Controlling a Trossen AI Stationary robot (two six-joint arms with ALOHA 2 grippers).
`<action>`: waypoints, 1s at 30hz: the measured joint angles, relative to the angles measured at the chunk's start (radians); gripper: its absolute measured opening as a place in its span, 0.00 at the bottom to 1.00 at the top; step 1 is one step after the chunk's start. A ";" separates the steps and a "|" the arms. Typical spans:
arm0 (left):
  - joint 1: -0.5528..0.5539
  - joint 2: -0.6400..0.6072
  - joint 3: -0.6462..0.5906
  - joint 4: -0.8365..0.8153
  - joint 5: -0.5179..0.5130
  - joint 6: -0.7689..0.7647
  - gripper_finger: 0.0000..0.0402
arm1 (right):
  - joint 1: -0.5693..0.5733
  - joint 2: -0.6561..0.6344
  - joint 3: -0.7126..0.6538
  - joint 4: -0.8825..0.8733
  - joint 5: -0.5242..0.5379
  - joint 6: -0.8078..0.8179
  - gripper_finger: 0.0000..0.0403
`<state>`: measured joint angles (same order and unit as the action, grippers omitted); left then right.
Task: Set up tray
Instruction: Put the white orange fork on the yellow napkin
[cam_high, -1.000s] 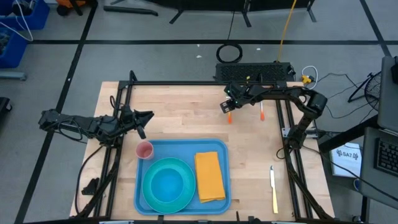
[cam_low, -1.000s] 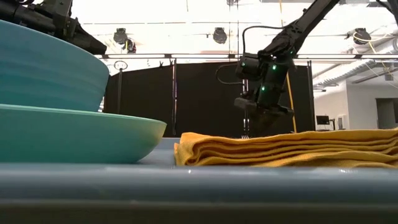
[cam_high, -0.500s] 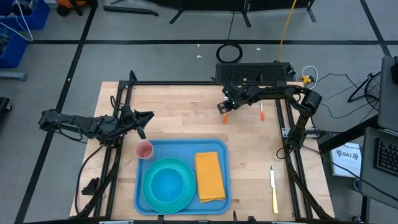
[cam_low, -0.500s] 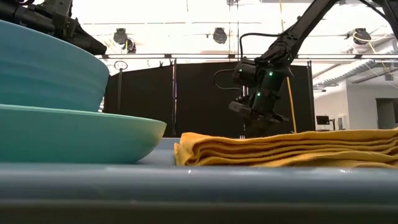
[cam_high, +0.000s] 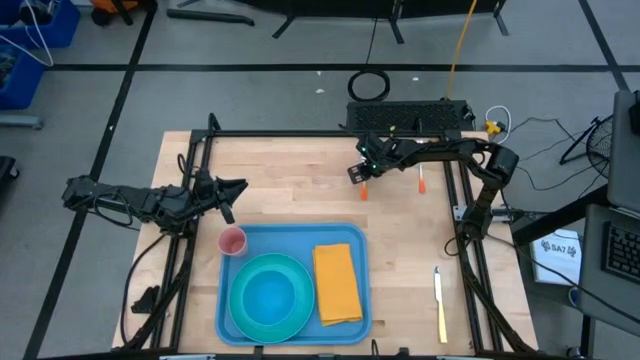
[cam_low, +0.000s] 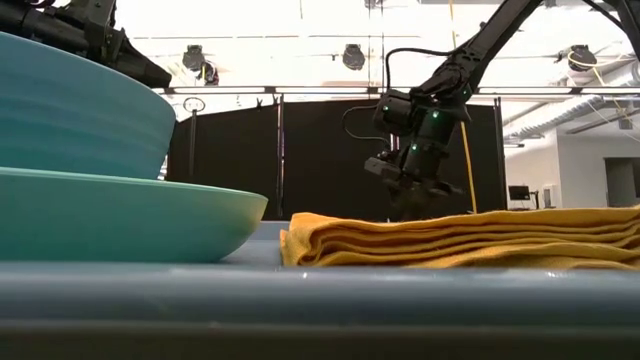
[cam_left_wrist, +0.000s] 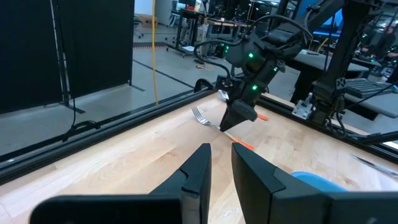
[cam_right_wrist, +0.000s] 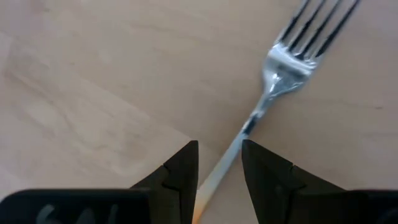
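Two narrowly parted fingers of the right gripper (cam_right_wrist: 219, 168), upper middle of the high view, are straddling the fork (cam_right_wrist: 273, 93) handle, so it needs squaring up before closing; the left gripper (cam_left_wrist: 219, 168) is idling empty, narrowly open

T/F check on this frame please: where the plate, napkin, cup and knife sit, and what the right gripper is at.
1. The teal plate lies on the tray. True.
2. The yellow-orange napkin lies on bare wood, off the tray. False: it lies on the tray, beside the plate.
3. The right gripper has its fingers on either side of the fork handle. True; whether they pinch it cannot be told.
4. The pink cup stands at the table's far right edge. False: it stands at the tray's corner nearest the left gripper.
5. The knife is on the tray. False: it lies on the table, right of the tray.
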<state>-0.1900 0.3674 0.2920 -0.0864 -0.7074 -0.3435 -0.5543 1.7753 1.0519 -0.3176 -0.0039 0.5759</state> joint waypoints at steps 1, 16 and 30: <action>0.000 0.000 0.000 0.000 0.000 0.000 0.17 | -0.001 0.001 0.000 0.000 0.000 0.003 0.28; 0.000 0.000 0.000 0.001 0.001 -0.006 0.17 | -0.007 0.002 0.001 0.007 0.006 0.004 0.28; 0.000 0.000 0.000 0.001 0.002 -0.001 0.17 | -0.006 0.067 0.004 0.032 0.007 -0.018 0.27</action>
<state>-0.1900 0.3672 0.2920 -0.0854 -0.7052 -0.3444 -0.5606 1.8421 1.0561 -0.2857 0.0029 0.5584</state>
